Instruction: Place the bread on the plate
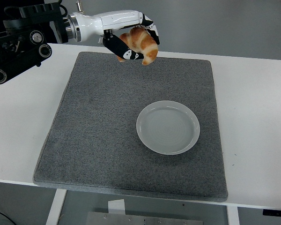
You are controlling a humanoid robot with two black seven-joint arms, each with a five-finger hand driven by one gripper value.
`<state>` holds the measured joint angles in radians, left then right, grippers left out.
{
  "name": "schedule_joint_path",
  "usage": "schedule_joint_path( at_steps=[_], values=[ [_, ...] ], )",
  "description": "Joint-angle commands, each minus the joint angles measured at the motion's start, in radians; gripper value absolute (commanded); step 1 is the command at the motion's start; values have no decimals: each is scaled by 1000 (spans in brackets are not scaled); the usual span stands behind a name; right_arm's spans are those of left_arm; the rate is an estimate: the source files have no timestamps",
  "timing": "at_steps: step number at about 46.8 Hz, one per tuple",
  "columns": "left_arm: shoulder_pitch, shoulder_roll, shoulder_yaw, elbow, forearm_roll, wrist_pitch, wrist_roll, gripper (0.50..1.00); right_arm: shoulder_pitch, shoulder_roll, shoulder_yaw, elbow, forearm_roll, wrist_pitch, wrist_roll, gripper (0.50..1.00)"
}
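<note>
Above mat's (107, 136) far edge: left robot hand (133, 43) grasping bread (142, 43), plate (167, 127) well apart.

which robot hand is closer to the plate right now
Left. The left robot hand holds the bread in the air, up beyond the plate toward the mat's far edge. The right one isn't in view.

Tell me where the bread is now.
In the head view, the bread is held in the left robot hand above the mat's far edge.
</note>
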<state>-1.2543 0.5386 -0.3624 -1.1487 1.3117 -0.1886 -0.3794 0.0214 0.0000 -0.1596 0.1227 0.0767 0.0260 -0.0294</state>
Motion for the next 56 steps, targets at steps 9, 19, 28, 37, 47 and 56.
schedule_joint_path(
  at_steps=[9,19,28,37,47,56],
  values=[
    [-88,-120,95,15,1,11,7,500,0,0,0,0,0,0,0,952],
    [-114,-224,123,15,11,11,34,500,0,0,0,0,0,0,0,952],
    [-93,-250,123,14,47,15,34,500,0,0,0,0,0,0,0,952],
    [7,-256,125,15,104,92,28,500,0,0,0,0,0,0,0,952],
    [125,-308,123,41,222,173,17,500,0,0,0,0,0,0,0,952],
    [185,-358,134,107,233,235,-15,500,0,0,0,0,0,0,0,952]
  ],
)
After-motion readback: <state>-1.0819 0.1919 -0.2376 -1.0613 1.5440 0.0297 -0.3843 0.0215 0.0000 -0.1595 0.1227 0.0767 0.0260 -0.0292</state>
